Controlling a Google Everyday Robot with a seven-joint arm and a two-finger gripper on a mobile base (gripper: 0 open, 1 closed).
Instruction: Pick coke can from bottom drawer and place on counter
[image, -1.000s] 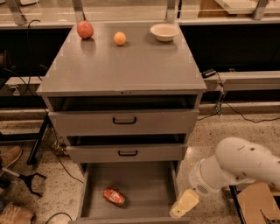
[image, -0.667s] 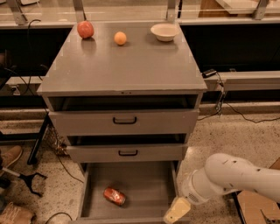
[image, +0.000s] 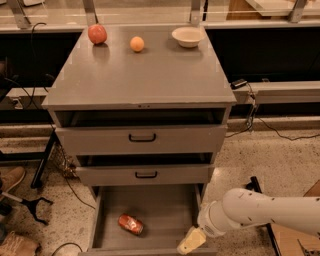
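Note:
The coke can (image: 130, 224) lies on its side on the floor of the open bottom drawer (image: 165, 210), left of the middle. My gripper (image: 190, 241) hangs at the end of the white arm (image: 250, 210) over the drawer's front right corner, about half the drawer's width to the right of the can and apart from it. The counter (image: 150, 75) is the flat grey cabinet top above.
On the counter's far edge sit a red apple (image: 97, 34), a small orange fruit (image: 137, 44) and a pale bowl (image: 188, 36). The two upper drawers (image: 142, 140) stand slightly pulled out. Cables and a black stand foot (image: 30, 205) lie on the floor at left.
The arm and gripper have moved left and down, from beside the drawer's right wall to over its front right corner. The can has not moved.

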